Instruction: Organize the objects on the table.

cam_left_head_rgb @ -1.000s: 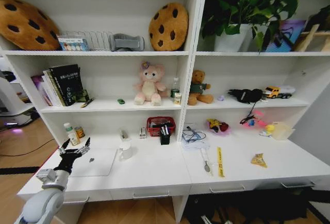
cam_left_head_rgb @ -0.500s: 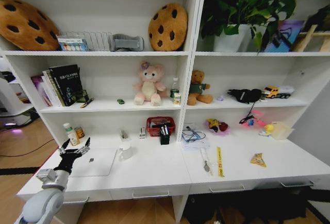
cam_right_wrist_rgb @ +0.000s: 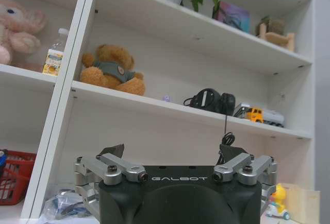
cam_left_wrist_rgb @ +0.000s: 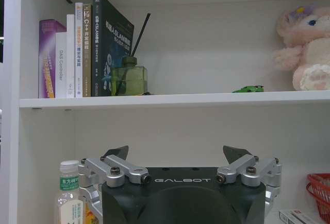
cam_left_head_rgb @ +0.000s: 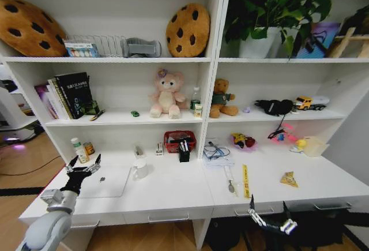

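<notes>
While the left gripper (cam_left_head_rgb: 82, 167) still hovers spread and empty over the laptop (cam_left_head_rgb: 105, 182) at the table's (cam_left_head_rgb: 173, 190) left end, we see the right gripper (cam_left_head_rgb: 269, 214), open and empty, newly raised at the front edge: second arm engaging.

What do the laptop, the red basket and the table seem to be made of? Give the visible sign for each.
Laptop: likely matte silver metal; flat, pale, evenly dull lid.
Red basket: probably plastic; open mesh walls in one uniform red.
Table: looks like smooth white laminate or painted board, though the core is unclear.
</notes>
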Controlling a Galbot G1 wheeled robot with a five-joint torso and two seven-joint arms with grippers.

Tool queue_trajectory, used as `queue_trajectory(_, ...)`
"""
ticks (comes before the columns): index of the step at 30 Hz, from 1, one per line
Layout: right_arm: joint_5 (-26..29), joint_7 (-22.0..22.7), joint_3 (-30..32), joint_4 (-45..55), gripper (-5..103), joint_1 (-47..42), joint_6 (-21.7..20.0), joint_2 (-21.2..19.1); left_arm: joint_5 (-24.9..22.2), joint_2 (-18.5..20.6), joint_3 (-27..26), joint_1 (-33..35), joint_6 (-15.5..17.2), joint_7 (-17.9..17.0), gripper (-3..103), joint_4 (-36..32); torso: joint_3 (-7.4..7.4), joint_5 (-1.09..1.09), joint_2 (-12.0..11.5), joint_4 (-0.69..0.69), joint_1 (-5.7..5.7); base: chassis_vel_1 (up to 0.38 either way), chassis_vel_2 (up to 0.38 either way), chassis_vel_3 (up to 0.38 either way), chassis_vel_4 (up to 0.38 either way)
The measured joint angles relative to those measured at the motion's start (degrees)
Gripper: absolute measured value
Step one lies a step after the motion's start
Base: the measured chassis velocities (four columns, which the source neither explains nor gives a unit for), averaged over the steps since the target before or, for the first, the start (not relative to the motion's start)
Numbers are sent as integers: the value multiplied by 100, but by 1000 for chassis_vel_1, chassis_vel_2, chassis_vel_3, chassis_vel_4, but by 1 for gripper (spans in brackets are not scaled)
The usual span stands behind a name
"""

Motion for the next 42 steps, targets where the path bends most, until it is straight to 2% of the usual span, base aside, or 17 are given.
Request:
queue_trajectory(1, 208, -160, 55, 95, 100, 77, -248, -110, 0, 0, 0, 0, 0, 0, 100, 0, 0, 0, 0, 0, 0, 0, 0, 0, 0)
queue_trajectory(2, 208, -160, 55, 95, 100, 77, -248, -110, 0, 0, 0, 0, 0, 0, 100, 0, 0, 0, 0, 0, 0, 0, 0, 0, 0)
queue_trajectory(4, 650, -479, 161, 261, 100, 314, -743, -335, 0, 0, 0, 0, 0, 0, 100, 0, 0, -1, 0, 0, 0, 0, 0, 0, 0)
queue_trajectory(5, 650, -479, 161, 261, 100, 314, -743, -335, 0, 0, 0, 0, 0, 0, 100, 0, 0, -1, 0, 0, 0, 0, 0, 0, 0)
queue_trajectory(7, 902, -704, 204, 281, 100, 642, -1036, -405, 0, 0, 0, 0, 0, 0, 100, 0, 0, 0, 0, 1, 1, 0, 0, 0, 0)
queue_trajectory(15, 1270, -1182, 77, 19, 100, 1348, -1388, -541, 0, 0, 0, 0, 0, 0, 100, 0, 0, 0, 0, 0, 1, 0, 0, 0, 0)
queue_trajectory(29, 1584, -1268, 118, -167, 100, 1667, -1506, -671, 0, 0, 0, 0, 0, 0, 100, 0, 0, -2, 0, 1, 1, -18, -18, 21, 16)
queue_trajectory(42, 1681, -1249, 211, -336, 100, 1754, -1438, -726, 0, 0, 0, 0, 0, 0, 100, 0, -1, 0, 1, 0, 0, -196, -200, 189, 202)
